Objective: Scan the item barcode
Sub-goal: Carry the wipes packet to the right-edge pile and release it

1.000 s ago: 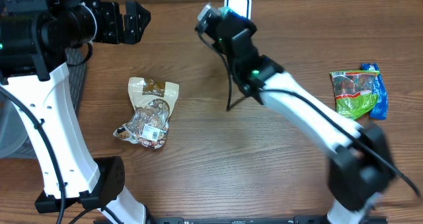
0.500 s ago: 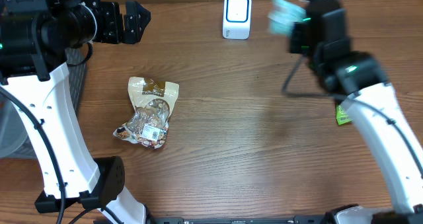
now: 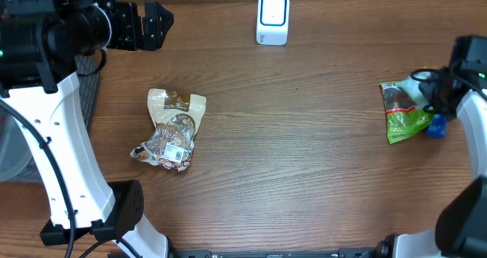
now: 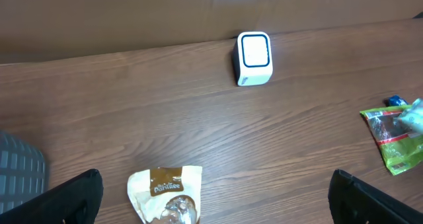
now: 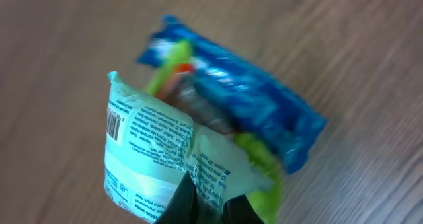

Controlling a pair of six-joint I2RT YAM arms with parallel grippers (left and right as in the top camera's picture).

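Crinkly mint plastic packet [image 5: 149, 154], barcode printed on it, is pinched tight by the right gripper [image 5: 205, 199] at the wooden table's [image 3: 304, 174] right side, above a glossy green pouch [image 3: 403, 119] and blue wrapper [image 5: 264, 112]; left gripper [image 3: 143, 23] is held wide apart

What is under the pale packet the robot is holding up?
A blue packet and a green packet lie on the table below the pale packet in the right gripper. It hides part of the green one.

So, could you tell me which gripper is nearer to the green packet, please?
Right. The right gripper, shut on a pale packet, hangs just above the green packet. The left gripper is open at the table's far back-left.
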